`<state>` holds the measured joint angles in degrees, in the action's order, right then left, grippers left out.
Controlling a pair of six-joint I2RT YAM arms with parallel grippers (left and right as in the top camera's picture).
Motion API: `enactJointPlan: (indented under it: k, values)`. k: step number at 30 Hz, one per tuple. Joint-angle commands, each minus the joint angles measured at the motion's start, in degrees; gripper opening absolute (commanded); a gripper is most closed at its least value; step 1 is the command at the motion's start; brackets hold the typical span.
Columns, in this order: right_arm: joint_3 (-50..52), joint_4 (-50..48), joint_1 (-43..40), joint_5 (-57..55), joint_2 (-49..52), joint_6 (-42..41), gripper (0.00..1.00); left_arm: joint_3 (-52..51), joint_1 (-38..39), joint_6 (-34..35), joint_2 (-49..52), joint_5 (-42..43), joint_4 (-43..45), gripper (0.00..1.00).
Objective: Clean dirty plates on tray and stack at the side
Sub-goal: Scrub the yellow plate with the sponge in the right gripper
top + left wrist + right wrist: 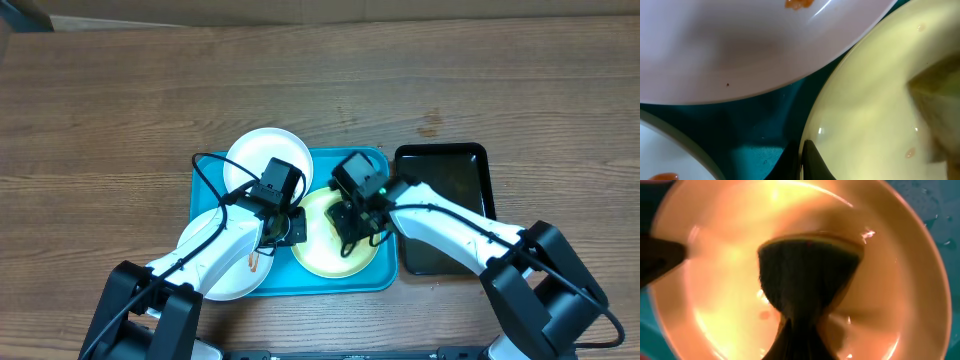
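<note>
The turquoise tray [320,166] lies low in the middle of the overhead view and holds all three plates. One white plate [262,155] is at its upper left, and another white plate [225,272], smeared with red, is at its lower left. The yellow-green plate [325,256] is at its right. The left gripper [290,222] is clamped on the yellow-green plate's left rim. The right gripper [357,228] is closed on a sponge [810,272] pressed to that plate. A black tray [450,190] sits just right of the turquoise one.

Two white plates [262,152] [234,282], one yellow-green plate [318,250], three plates in all, one blue tray [330,285], one black tray [445,180], two arms [200,245] [450,225], one table [120,110].
</note>
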<state>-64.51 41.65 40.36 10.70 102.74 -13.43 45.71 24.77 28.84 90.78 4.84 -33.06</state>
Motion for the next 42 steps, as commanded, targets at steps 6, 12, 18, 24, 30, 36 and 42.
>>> enactJointPlan:
  k: [6, 12, 18, 24, 30, 36, 42]
  values:
    - [-7.93, 11.15, -2.95, 2.47, -2.49, -2.95, 0.04, -0.68, 0.39, 1.01, 0.72, -0.37, 0.15, 0.04]
    - [-3.82, 11.32, -3.74, 2.23, -2.45, -8.37, 0.04, -0.68, 0.39, 1.01, 0.72, -0.37, 0.17, 0.04]
    - [3.23, 3.13, -3.74, 1.84, -2.45, -14.67, 0.04, -0.68, 0.39, 1.01, 0.72, -0.37, 0.17, 0.04]
    - [11.41, -3.78, -3.69, 1.79, -2.45, -25.24, 0.04, -0.68, 0.39, 0.98, 0.72, -0.37, 0.11, 0.04]
    - [13.11, -7.93, -3.69, 4.28, -2.45, -35.04, 0.04, -0.68, 0.37, 1.01, 0.72, -0.37, 0.15, 0.04]
    - [10.80, -15.85, -5.44, 12.04, -3.41, -33.97, 0.04, -0.68, 0.37, 0.98, 0.72, -0.37, 0.11, 0.04]
    - [6.97, -12.39, -10.03, 16.37, -8.33, -26.73, 0.04, -0.68, 0.37, 0.98, 0.72, -0.37, 0.11, 0.04]
